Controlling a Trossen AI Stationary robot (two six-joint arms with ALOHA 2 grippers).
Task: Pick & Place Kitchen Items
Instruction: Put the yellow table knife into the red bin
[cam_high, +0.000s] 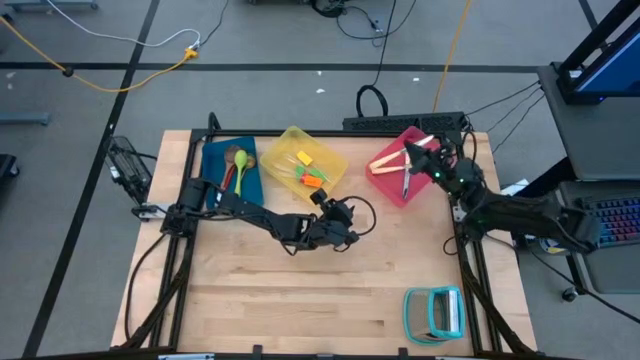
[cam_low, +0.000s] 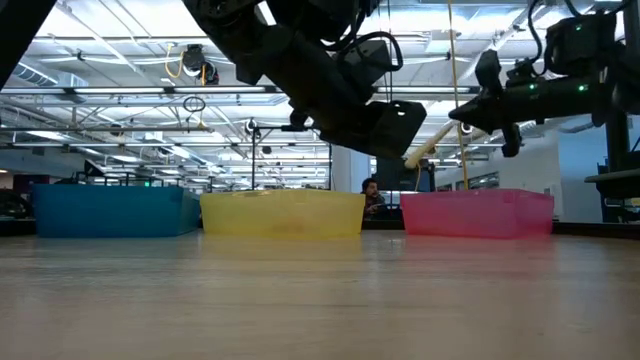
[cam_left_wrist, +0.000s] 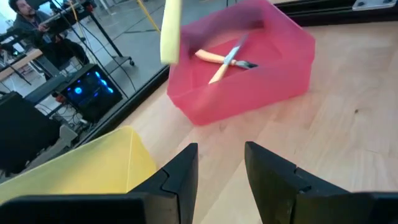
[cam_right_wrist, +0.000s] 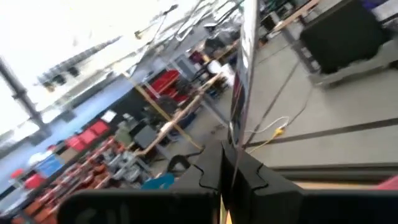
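Evidently, held piece: a cream-handled utensil (cam_low: 432, 147) was pinched by the right gripper (cam_low: 497, 100) above the pink bin (cam_high: 383, 180), near the table's far right corner; it hung slanted, handle end down.
Handling: I judged it light and stiff, with a smooth handle that could swivel between the pads, so a hold near the middle looked safest.
Right gripper: its jaws were shut tight on a thin shiny stem, seen edge-on in the right wrist view.
Already in pink bin: cream-handled cutlery (cam_left_wrist: 224, 58) lay crossed on the floor of the bin, slim handles with a dull metal part where they met.
Pink bin make: thin translucent plastic, straight walls, rounded corners; probably easy to nudge.
Yellow bin (cam_high: 288, 142): same soft-looking plastic, at the middle of the far edge, holding small orange, green and yellow spatulas (cam_high: 311, 177); tiny, flat, likely fiddly to pinch.
Blue bin (cam_high: 215, 155): toward the far left corner, with a lime-green spoon (cam_high: 240, 170) and a wooden spoon (cam_high: 228, 166) side by side; long handles offered the obvious grip.
Left gripper (cam_left_wrist: 219, 163): it hung over bare wood just near of the yellow bin, fingers parted and holding nothing.
Tabletop (cam_high: 300, 300): pale planked wood, matte.
Teal rack (cam_high: 436, 313): it stood alone at the near right corner.
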